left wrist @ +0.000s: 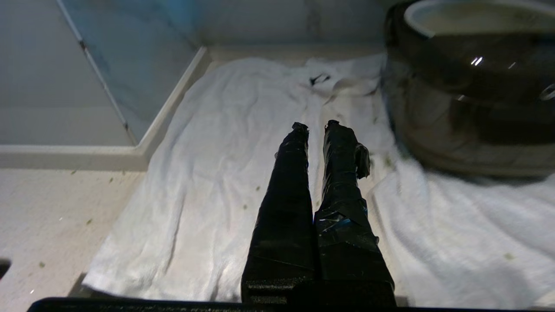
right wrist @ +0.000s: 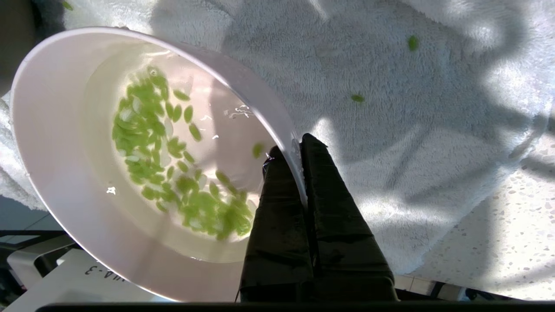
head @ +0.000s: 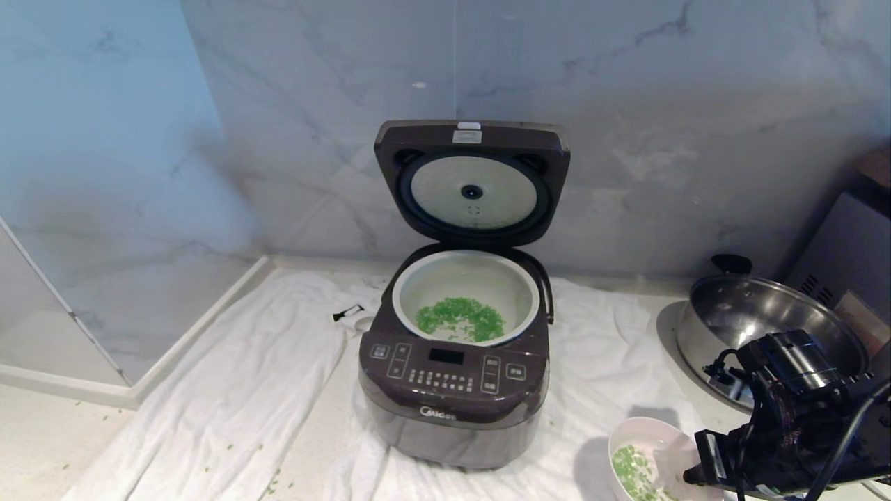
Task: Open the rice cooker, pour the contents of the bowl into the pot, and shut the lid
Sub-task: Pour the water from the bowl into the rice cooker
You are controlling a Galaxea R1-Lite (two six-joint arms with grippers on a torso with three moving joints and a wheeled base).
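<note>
the rice cooker [head: 452, 390] sits in the middle of a rumpled white towel [head: 230, 390] on a pale speckled counter [head: 35, 445], backed by marble-look wall tiles [head: 661, 104]. it is a boxy, rounded, dark grey-brown body with a sloping front panel of small buttons, a dark little display and a pale logo low on the front. the lid [head: 473, 182] stands swung up at the back, nearly upright, its underside facing forward — a round silver-white plate with a dark centre knob, ringed by a dark seal. the pot [head: 466, 296] sits inside the body, white with a thin rim, and a loose heap of small green grains [head: 459, 320] lies on its floor toward the front. to the cooker's right front, low in the head view, the right gripper [right wrist: 291, 152] is clenched on the rim of a white bowl [head: 644, 452], one finger inside the wall and one outside; the bowl is tilted and holds more green grains in a little water. a few stray grains dot the towel and counter. behind the right arm rests a large shiny steel pan [head: 766, 313] with a black handle. the left gripper [left wrist: 314, 128] hangs over the towel to the cooker's left, empty, its black-taped fingers nearly together with only a slim gap at the tips.
</note>
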